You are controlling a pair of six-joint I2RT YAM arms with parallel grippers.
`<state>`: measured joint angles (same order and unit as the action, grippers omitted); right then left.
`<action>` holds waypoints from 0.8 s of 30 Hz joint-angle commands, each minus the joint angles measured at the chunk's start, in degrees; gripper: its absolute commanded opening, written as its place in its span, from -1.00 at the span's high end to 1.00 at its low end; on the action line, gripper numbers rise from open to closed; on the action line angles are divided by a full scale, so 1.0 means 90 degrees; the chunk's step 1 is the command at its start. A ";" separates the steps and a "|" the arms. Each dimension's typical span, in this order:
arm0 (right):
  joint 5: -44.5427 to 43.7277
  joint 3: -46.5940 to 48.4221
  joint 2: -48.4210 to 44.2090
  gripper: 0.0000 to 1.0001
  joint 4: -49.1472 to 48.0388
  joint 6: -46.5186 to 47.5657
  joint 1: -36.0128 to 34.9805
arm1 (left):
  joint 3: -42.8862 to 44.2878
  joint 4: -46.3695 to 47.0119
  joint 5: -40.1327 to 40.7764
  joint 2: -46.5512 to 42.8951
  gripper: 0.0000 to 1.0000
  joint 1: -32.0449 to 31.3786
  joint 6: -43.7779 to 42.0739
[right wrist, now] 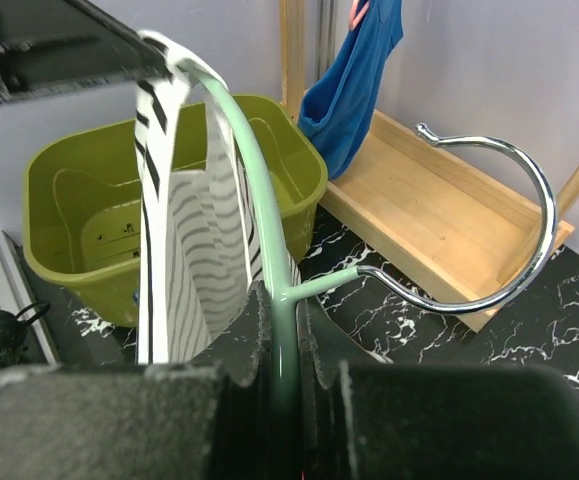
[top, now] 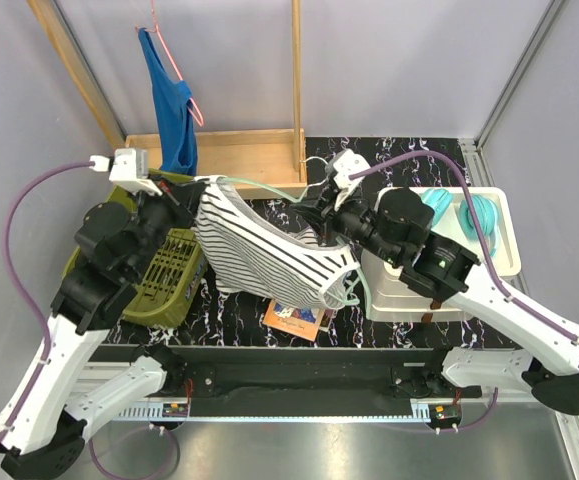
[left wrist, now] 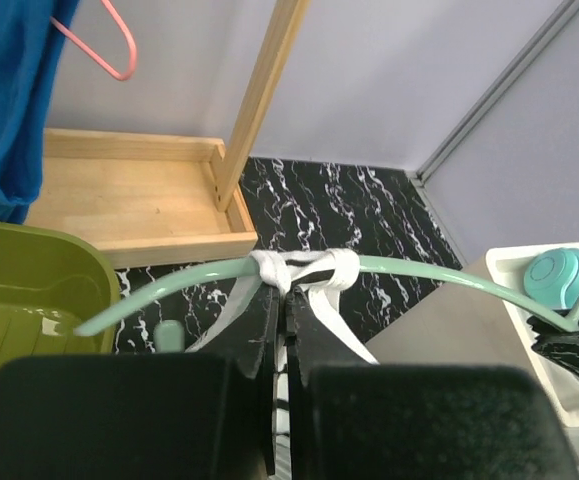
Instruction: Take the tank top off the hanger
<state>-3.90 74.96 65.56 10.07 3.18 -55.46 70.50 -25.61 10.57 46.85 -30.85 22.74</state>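
Observation:
A black-and-white striped tank top (top: 269, 255) hangs on a mint-green hanger (right wrist: 254, 160) with a chrome hook (right wrist: 529, 250), held above the dark marble table. My left gripper (left wrist: 287, 295) is shut on the white shoulder strap (left wrist: 304, 268) where it wraps over the hanger bar (left wrist: 419, 270), at the garment's left end (top: 204, 190). My right gripper (right wrist: 291, 300) is shut on the hanger's green stem just below the hook, at the garment's right side (top: 321, 212). The fabric sags between the two grippers.
An olive-green bin (top: 164, 275) sits under the left arm. Behind it are a wooden rack with a tray base (top: 239, 155) and a blue top on a pink hanger (top: 174, 100). At right stands a white tray (top: 504, 260) holding teal items. A booklet (top: 294, 318) lies at the front.

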 commanded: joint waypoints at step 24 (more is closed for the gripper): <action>-0.0747 -0.1347 -0.1973 1.00 -0.2192 -0.0656 -0.0039 | -0.0792 0.0619 0.0506 -0.1015 1.00 0.0010 0.0071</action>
<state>-6.87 59.90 47.16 1.63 -0.73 -55.51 64.45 -22.57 18.22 39.59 -31.14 22.57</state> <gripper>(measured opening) 0.098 0.016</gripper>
